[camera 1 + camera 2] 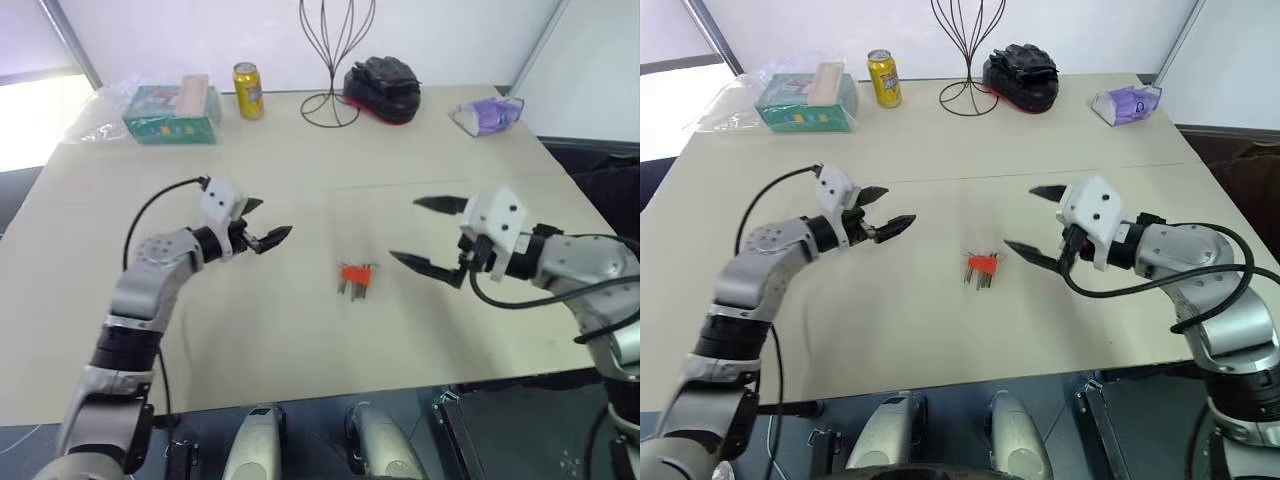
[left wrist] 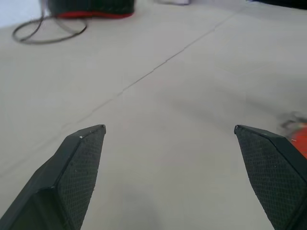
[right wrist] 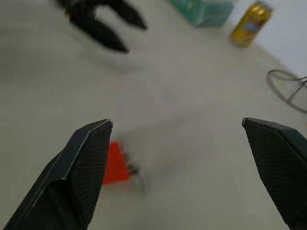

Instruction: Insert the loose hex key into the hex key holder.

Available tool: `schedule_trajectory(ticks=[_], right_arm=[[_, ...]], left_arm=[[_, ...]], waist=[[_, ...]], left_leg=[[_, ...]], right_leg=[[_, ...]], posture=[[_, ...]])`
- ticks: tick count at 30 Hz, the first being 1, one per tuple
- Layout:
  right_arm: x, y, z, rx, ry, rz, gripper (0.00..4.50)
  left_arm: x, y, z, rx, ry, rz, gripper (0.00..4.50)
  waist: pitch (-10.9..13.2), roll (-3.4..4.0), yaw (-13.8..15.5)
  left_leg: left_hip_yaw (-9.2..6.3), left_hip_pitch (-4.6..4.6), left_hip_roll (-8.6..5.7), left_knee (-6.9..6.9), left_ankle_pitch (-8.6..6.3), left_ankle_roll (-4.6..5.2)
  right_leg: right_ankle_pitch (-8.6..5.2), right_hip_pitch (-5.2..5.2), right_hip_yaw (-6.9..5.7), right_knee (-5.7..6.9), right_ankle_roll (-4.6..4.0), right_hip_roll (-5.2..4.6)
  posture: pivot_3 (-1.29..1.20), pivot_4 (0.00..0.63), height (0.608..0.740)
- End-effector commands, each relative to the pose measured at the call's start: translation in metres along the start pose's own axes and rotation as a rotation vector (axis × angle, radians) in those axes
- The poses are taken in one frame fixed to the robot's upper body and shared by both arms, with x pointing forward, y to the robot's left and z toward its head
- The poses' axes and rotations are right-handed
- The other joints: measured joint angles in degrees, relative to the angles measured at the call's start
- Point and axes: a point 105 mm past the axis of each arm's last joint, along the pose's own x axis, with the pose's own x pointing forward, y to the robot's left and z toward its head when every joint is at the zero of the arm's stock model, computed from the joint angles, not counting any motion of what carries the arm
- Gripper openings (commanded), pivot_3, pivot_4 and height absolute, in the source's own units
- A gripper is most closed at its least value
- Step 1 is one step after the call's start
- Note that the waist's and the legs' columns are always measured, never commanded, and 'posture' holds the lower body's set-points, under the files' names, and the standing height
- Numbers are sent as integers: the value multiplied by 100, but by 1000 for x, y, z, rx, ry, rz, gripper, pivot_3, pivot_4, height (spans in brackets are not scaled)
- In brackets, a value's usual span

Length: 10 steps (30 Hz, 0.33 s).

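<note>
The hex key holder (image 1: 355, 274) lay on the worktop (image 1: 300, 170) between both grippers, nearer the right gripper (image 1: 428, 234). The left gripper (image 1: 267, 222) and the right one hovered spread apart, holding nothing.

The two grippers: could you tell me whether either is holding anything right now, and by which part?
Nothing is held. The left gripper and right gripper are open and empty; the hex key holder lies on the table between them.
</note>
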Motion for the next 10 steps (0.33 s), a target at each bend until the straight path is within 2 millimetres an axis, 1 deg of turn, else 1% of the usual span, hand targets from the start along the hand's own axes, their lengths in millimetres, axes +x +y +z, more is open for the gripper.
schedule_trajectory(ticks=[1,5,7,10], right_arm=[[-11,4,1,-50,45,85,4500],[-20,8,-1,-69,112,166,4500],[-23,6,-1,-79,131,181,4500],[-23,3,0,-95,135,184,4500]], left_arm=[[-16,-21,29,42,-58,-150,4483],[-42,-45,44,20,-30,-320,4483],[-52,-53,49,0,-10,-373,4483],[-64,-61,51,-41,20,-420,4483]], waist=[[0,0,-6],[2,0,-29],[3,1,-40],[3,1,-35]], left_leg=[[0,3,0,0,0,0],[-1,6,5,2,0,0],[-1,7,7,2,0,0],[-1,8,8,3,0,0]], right_leg=[[-1,2,0,0,-1,0],[-9,0,-1,5,-15,6],[-9,-2,0,6,-15,10],[-11,-1,0,6,-15,9]], posture=[[0,150,740],[0,150,740],[0,150,740],[0,150,740]])
